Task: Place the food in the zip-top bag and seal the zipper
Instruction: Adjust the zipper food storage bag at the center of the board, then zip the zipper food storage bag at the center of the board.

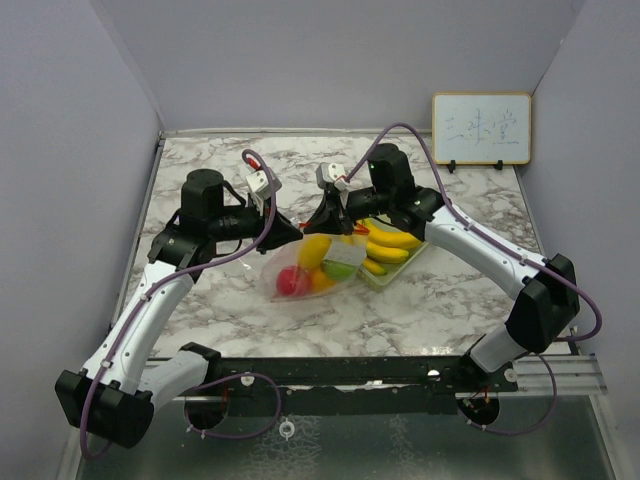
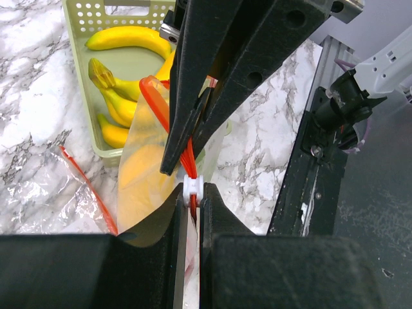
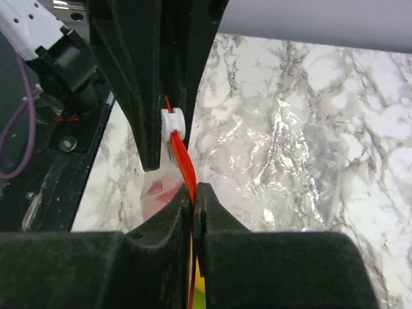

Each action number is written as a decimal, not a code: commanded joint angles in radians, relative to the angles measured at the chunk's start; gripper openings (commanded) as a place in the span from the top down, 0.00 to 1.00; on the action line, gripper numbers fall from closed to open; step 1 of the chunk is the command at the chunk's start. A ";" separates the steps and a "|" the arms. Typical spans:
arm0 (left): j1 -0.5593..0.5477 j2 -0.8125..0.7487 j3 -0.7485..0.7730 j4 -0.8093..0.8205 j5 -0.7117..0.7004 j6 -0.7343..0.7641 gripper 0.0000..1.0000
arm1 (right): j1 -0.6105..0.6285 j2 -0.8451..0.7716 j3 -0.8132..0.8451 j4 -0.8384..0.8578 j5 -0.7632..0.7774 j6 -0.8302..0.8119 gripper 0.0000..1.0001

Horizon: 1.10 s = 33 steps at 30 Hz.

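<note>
I see the clear zip-top bag [image 1: 300, 275] at bench centre, holding a red fruit [image 1: 292, 282], a green apple [image 1: 340, 268] and a yellow-orange fruit [image 1: 315, 250]. Several bananas [image 1: 392, 242] lie in the mesh tray [image 2: 77, 84] just beside it, toward the right edge. The left gripper [image 2: 193, 195] is clamped on the red zipper [image 3: 183, 158] at the white slider [image 2: 192, 185]. The right gripper [image 3: 194, 193] pinches the same zipper just beside it.

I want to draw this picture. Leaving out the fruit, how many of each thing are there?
Arms: 2
Bags: 2
Tray: 1
Whiteboard: 1
Total: 6
</note>
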<state>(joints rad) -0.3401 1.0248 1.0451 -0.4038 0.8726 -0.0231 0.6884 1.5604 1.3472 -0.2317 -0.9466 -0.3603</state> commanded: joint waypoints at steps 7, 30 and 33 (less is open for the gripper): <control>0.007 -0.048 -0.047 0.026 -0.039 0.005 1.00 | 0.006 -0.036 0.058 -0.060 0.074 0.027 0.98; 0.006 -0.132 -0.226 0.327 -0.231 -0.156 0.51 | 0.006 -0.056 0.071 -0.031 -0.054 0.155 0.98; 0.006 -0.119 -0.228 0.360 -0.211 -0.177 0.59 | 0.006 -0.055 0.073 -0.028 -0.064 0.161 0.98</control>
<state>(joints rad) -0.3397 0.9123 0.8181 -0.1207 0.6693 -0.1711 0.6964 1.5429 1.3849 -0.2909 -0.9577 -0.2234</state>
